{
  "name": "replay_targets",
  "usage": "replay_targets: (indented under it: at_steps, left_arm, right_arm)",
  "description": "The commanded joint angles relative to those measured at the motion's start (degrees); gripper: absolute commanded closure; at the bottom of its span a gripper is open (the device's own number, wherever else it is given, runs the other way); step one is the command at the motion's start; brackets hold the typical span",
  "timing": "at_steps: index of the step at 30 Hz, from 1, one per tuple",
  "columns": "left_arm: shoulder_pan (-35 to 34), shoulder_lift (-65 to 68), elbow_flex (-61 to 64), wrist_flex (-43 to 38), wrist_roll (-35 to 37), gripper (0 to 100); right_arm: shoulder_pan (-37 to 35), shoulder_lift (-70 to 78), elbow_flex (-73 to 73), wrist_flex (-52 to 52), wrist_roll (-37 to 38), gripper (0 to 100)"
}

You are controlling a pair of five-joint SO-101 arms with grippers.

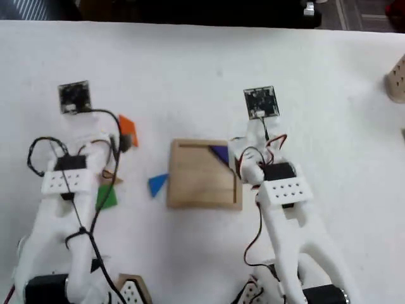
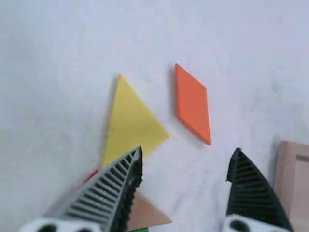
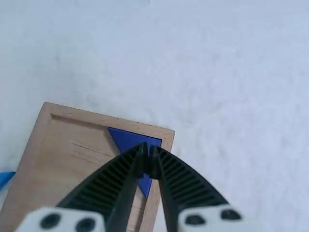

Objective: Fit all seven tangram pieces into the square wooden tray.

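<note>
Wooden tray (image 1: 196, 182) lies mid-bench between the arms, with a dark blue triangle (image 3: 126, 139) tucked into one corner, probably so its square corner matches the tray's. The right jaws hang pinched together over that piece, gripping nothing; whether they touch it cannot be told. The left jaws are spread wide and empty near the yellow triangle (image 2: 130, 116) and orange parallelogram (image 2: 192, 104), seemingly poised to choose one.

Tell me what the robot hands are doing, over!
Left gripper open, by yellow triangle and orange piece. Right gripper shut over dark blue triangle in tray corner. Nothing blocking.
</note>
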Motion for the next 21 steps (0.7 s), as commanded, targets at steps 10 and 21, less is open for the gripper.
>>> replay_targets:
  at_steps: [10, 21]
  left_arm:
    - [1.6, 36.6, -36.0, 11.3, -0.8, 71]
    - [3.1, 43.6, -42.9, 12.5, -0.8, 71]
  right_arm:
    - [0.9, -2.1, -1.3, 0.0, 1.4, 98.1]
    - [0.9, -2.1, -1.3, -0.1, 1.4, 98.1]
